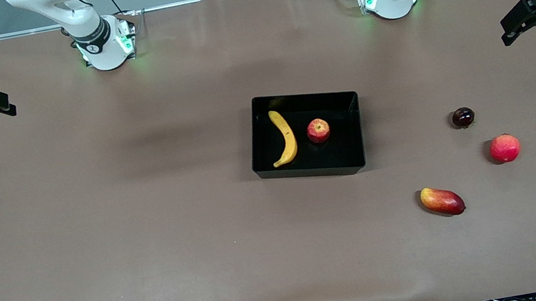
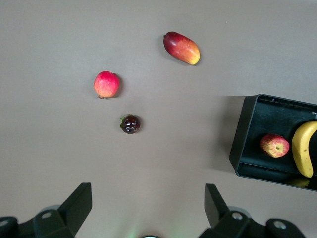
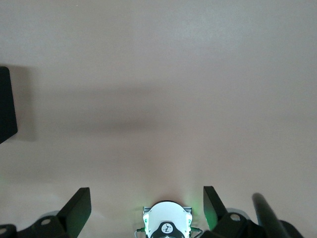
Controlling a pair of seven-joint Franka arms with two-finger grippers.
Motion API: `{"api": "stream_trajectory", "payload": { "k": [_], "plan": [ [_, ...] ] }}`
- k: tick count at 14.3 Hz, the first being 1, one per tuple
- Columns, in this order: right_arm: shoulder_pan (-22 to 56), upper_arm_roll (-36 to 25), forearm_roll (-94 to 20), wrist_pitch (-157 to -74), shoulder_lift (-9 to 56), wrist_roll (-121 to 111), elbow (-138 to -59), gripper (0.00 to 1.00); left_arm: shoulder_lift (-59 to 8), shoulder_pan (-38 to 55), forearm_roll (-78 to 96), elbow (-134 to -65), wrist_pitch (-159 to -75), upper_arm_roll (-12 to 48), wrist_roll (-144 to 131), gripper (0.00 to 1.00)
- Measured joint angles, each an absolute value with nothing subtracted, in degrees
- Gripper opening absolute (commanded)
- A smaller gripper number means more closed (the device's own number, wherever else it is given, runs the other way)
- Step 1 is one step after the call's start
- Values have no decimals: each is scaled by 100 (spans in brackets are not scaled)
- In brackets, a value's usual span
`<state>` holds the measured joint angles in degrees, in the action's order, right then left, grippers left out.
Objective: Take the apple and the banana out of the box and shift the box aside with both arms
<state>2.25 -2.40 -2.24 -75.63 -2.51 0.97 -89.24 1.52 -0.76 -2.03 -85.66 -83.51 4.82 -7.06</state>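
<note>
The black tray (image 1: 344, 151) sits mid-table. The yellow banana (image 1: 285, 137) and the small red apple (image 1: 318, 130) lie in it, side by side and apart. My right gripper (image 1: 11, 105) is up in the air over the right arm's end of the table, open and empty. My left gripper (image 1: 505, 33) is up over the left arm's end, open and empty. The left wrist view shows the left gripper (image 2: 148, 203) wide open, with the tray (image 2: 247, 144), apple (image 2: 274, 146) and banana (image 2: 304, 148) at one edge. The right wrist view shows the right gripper (image 3: 147, 206) wide open and a tray corner (image 3: 6, 106).
Three loose fruits lie on the brown table toward the left arm's end: a dark round fruit (image 1: 463, 117), a plain red round fruit (image 1: 504, 148) and a red-and-yellow mango (image 1: 442, 201). They also show in the left wrist view: dark fruit (image 2: 130, 124), red fruit (image 2: 106, 84), mango (image 2: 182, 48).
</note>
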Motion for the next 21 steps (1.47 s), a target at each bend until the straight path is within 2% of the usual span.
{"api": "stream_trajectory", "payload": {
  "k": [6,11,16,21],
  "plan": [
    [222,-250,-224,-7569,-251,98,-8924,100,64,-43,-204,-8544,-8357,488,-701,100],
    [215,-270,-224,-7601,-251,145,-8912,100,-638,751,-485,-8550,-8714,732,-1008,100],
    [211,-284,-224,-7629,-170,175,-8896,100,-1478,1984,-526,-9121,-10127,877,-2858,100],
    [184,-306,-224,-7622,-151,192,-8873,100,-2015,2658,-533,-10272,-11898,887,-4403,100]
  ]
}}
